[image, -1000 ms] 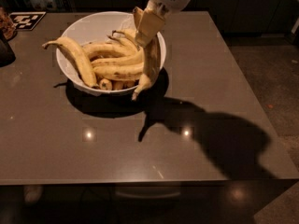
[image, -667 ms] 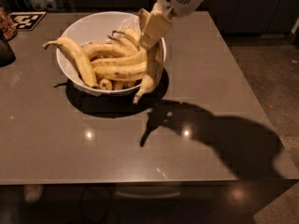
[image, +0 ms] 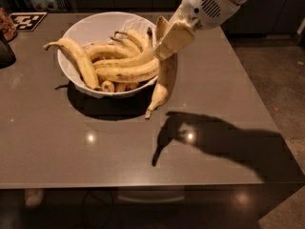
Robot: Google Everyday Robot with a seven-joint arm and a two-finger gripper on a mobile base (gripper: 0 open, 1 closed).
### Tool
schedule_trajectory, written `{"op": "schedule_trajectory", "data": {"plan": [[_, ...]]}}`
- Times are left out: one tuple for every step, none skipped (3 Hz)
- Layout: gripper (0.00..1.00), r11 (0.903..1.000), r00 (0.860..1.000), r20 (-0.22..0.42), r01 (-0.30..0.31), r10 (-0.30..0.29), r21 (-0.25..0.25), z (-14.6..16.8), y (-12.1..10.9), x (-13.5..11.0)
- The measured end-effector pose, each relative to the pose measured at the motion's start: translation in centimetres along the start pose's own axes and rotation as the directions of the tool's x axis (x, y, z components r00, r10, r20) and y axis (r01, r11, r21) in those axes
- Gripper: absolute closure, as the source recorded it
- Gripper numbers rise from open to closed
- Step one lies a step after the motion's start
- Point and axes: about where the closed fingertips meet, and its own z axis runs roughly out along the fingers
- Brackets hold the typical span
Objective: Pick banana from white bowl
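The white bowl (image: 88,26) stands at the back left of the dark table and holds several bananas. My gripper (image: 167,43) hangs from the white arm at the bowl's right rim. It is shut on the banana (image: 162,85), a long yellow one with brown streaks. The banana hangs almost upright, its dark stem end above the gripper and its lower tip just over the table outside the bowl's right side. It is lifted clear of the other bananas (image: 125,71) in the bowl.
One long banana (image: 78,61) sticks out over the bowl's left rim. A black-and-white marker tag (image: 27,19) lies at the back left corner, a dark object (image: 5,51) at the left edge. The table's edge (image: 248,80) drops to the floor on the right.
My gripper has moved to the right with the banana in it. The banana has come away from the pile and now hangs outside the bowl's right rim.
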Motion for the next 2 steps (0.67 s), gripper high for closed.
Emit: {"op": "schedule_trajectory", "data": {"plan": [[1.0, 0.9983, 0.997, 0.041, -0.058, 0.058, 0.006, -1.86, 2.65, 3.07], [1.0, 0.9981, 0.997, 0.041, -0.061, 0.061, 0.005, -1.86, 2.69, 3.17]]}}
